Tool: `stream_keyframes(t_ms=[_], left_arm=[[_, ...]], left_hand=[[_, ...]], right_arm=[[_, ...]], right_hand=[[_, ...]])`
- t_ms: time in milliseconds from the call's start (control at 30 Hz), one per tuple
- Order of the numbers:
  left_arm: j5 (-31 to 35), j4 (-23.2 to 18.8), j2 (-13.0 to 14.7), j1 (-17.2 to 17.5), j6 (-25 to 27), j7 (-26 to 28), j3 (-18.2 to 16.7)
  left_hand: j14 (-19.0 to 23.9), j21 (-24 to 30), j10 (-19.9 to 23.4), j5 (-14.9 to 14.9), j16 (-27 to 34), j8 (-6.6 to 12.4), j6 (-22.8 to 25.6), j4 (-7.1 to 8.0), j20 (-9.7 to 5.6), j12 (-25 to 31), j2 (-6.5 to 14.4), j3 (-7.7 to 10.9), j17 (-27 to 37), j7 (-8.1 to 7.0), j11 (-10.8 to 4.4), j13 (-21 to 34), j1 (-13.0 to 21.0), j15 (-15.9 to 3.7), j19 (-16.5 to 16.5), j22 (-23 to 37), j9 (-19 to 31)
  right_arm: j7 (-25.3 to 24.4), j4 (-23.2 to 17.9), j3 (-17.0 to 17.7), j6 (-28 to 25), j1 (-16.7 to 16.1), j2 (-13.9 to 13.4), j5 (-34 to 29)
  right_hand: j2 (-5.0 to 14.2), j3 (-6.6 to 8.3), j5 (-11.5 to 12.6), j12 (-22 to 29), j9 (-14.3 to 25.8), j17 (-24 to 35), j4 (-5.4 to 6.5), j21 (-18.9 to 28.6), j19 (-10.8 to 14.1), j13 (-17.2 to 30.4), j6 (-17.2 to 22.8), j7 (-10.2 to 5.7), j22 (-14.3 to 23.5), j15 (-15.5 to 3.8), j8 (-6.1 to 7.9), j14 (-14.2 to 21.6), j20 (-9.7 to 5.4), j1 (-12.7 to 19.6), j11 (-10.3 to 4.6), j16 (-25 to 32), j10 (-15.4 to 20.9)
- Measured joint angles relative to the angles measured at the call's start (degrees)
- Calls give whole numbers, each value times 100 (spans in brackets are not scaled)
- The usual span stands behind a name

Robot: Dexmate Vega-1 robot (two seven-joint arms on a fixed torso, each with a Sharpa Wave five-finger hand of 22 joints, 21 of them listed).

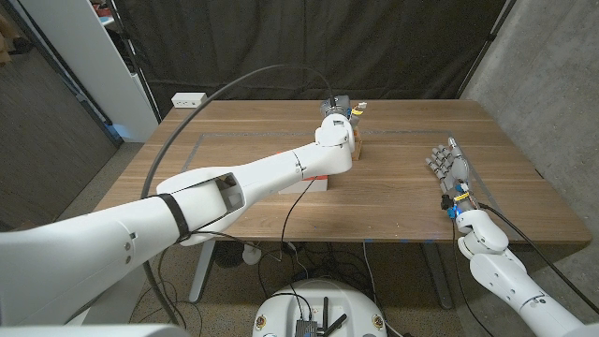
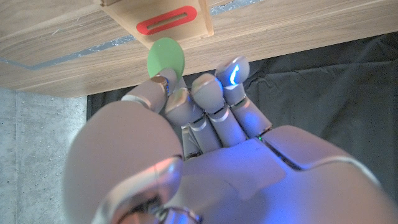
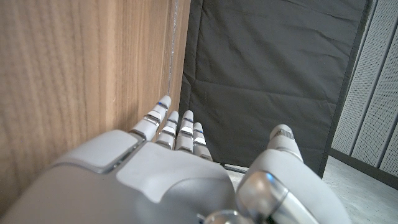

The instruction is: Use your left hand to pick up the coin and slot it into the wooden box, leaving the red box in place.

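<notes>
The left hand (image 2: 205, 124) pinches a flat round green coin (image 2: 165, 58) between thumb and fingertips, the other fingers curled beside it. The coin sits just beside the red-ringed slot (image 2: 166, 20) in the top of the light wooden box (image 2: 130, 14), not yet in it. In the head view this hand (image 1: 339, 117) is over the wooden box (image 1: 357, 143) at the middle of the brown wooden desk (image 1: 234, 150), a red box (image 1: 314, 182) partly hidden under the forearm. The right hand (image 1: 448, 161) is held well apart above the desk, fingers straight and apart, holding nothing.
</notes>
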Motion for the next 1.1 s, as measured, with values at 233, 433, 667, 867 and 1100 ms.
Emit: stream_keyframes(t_ms=[233, 433, 667, 867, 1100], left_arm=[[-22, 123, 4, -89, -2, 8, 149], [-23, 179, 13, -112, -41, 11, 199], [12, 294, 19, -142, -107, 26, 303], [54, 348, 19, -146, -165, 29, 334], [80, 407, 7, -148, -228, 5, 352]], left_hand=[[-13, 44, 0, 3, 0, 0, 0, 0, 0, 0, 14, 0, 2, 0, 0, 11, 14, 13, 0, 0, 0], [-21, 44, -12, 3, 0, 0, 0, 0, 31, 0, 13, 0, 20, 0, -10, 65, 14, 21, -31, -9, 0], [-21, 44, -27, 2, -23, -3, 0, 0, 31, -29, 13, 0, 12, 0, -25, 48, 13, 21, -73, -52, 0], [-21, 44, -28, 1, -23, -11, 0, 0, 33, -28, 13, 0, 28, 0, -25, 54, 13, 21, -75, -45, 0], [-42, 44, -47, -1, -44, -54, 0, 0, 51, -28, 13, 0, 24, 0, -5, 91, 13, -1, -93, -78, 0]], right_arm=[[-46, -4, 0, -10, -1, 1, -18], [-59, -4, -4, -10, 5, 13, -24], [-75, 13, -15, -12, 22, 33, -27], [-81, 35, -20, -12, 36, 50, -34], [-97, 46, -20, 12, 40, 61, -42]], right_hand=[[0, 0, 0, 0, 0, 0, 0, 0, 0, 0, 0, 0, 0, 0, 0, 0, 0, 0, 0, 0, 0], [0, 0, 0, 0, 0, 0, 0, 0, 11, 0, 0, 0, 0, 0, 0, 0, 11, 0, 0, 0, 0], [0, 0, 0, 0, 0, 0, 0, 0, 11, 0, 0, 0, 0, 0, 0, 0, 11, 0, 0, 0, 0], [0, 0, 0, 0, 0, 0, 0, 0, 11, 0, 0, 0, 0, 0, 0, 0, 11, 0, 0, 0, 0], [0, 0, 0, 0, 0, 0, 0, 0, 11, 0, 0, 0, 0, 0, 0, 0, 11, 0, 0, 0, 0]])
